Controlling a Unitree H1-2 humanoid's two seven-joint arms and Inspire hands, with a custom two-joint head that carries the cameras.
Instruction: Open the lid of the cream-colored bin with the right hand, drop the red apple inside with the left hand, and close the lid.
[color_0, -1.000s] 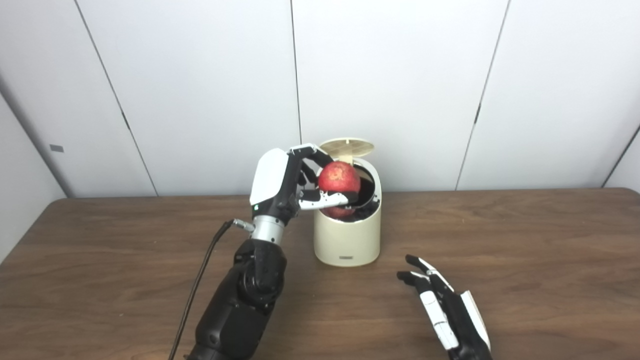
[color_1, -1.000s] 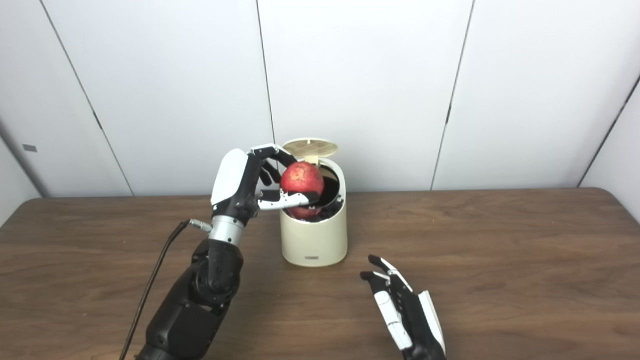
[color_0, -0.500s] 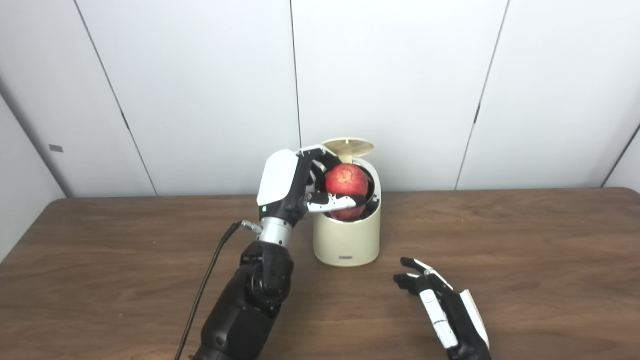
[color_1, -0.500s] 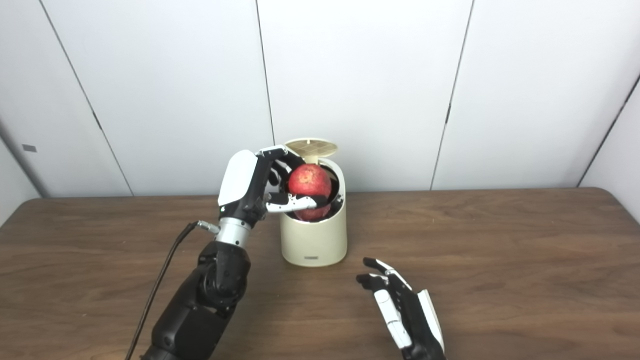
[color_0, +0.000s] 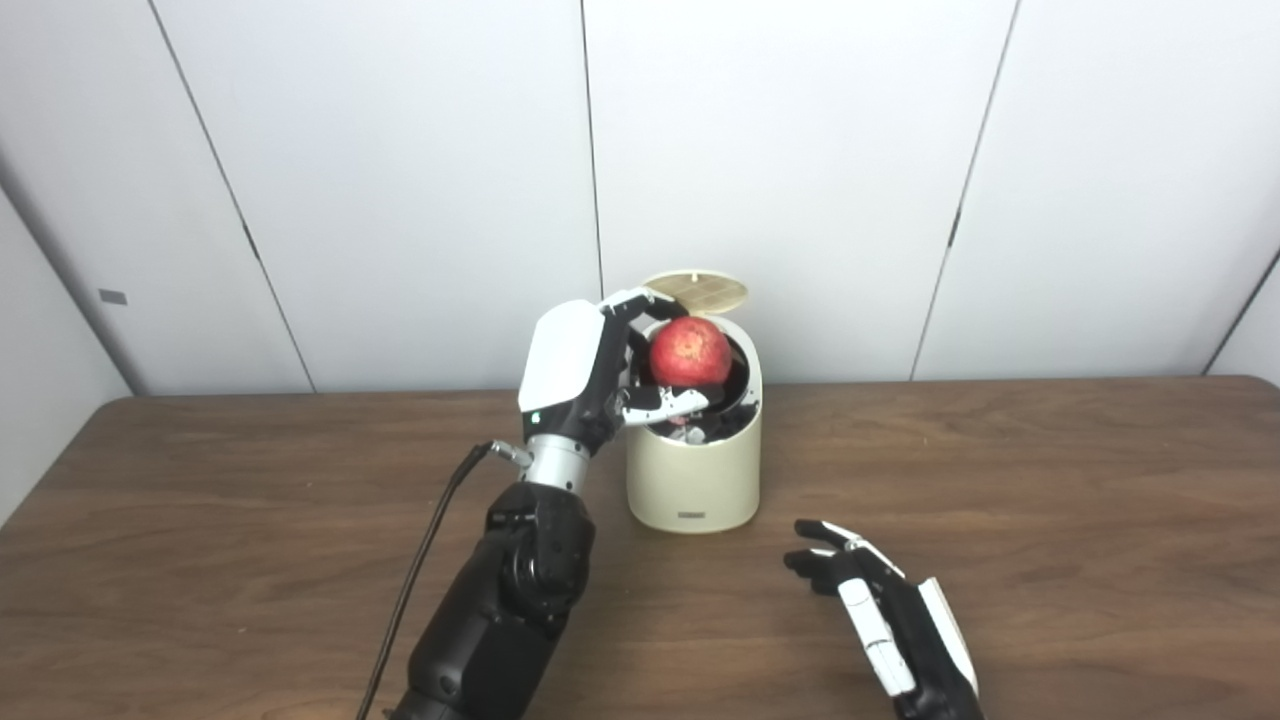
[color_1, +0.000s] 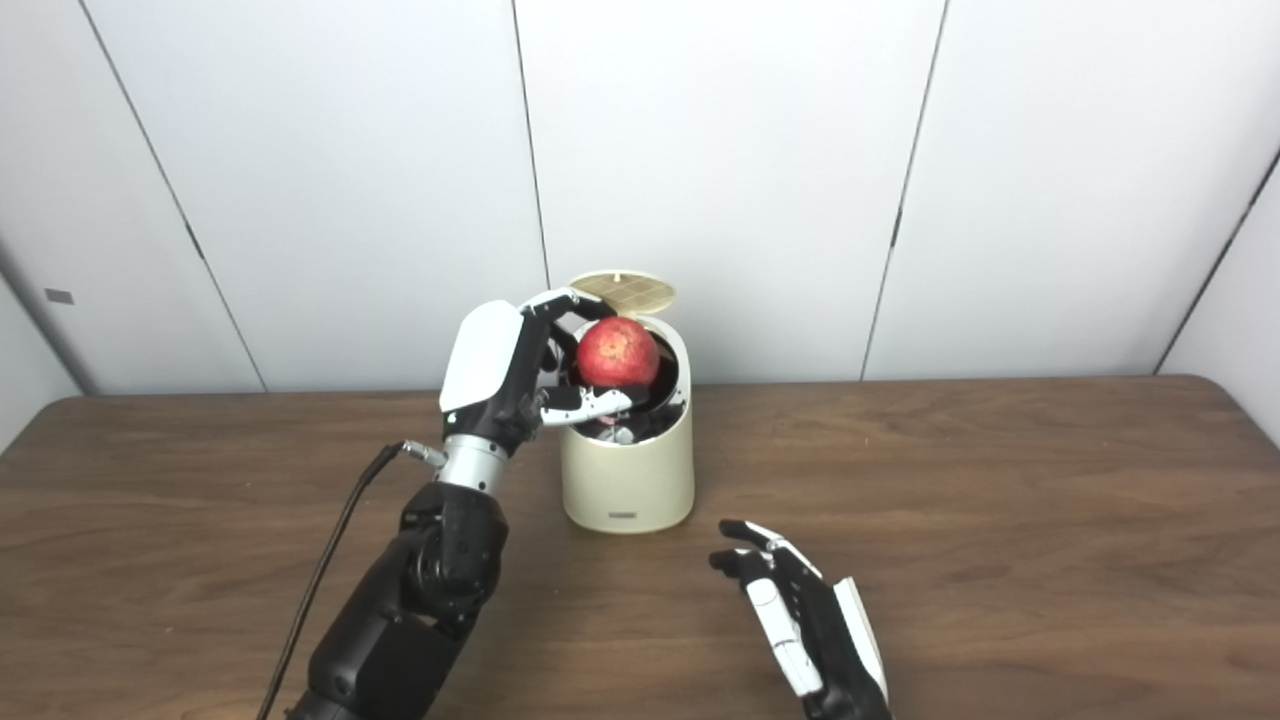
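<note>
Red apple (color_0: 690, 352) held by left robot hand (color_0: 590, 372) over open mouth of cream-colored bin (color_0: 694, 470) — lid (color_0: 696, 289) raised behind. Right robot hand (color_0: 890, 620) empty, fingers partly curled, low over wooden surface (color_0: 1050, 520).

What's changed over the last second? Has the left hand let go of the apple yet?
Not yet. The left hand carried the red apple farther over the cream-colored bin's opening and still grips it. The right hand stayed in place over the table, closing partway. The bin is unmoved and its lid remains raised.
</note>
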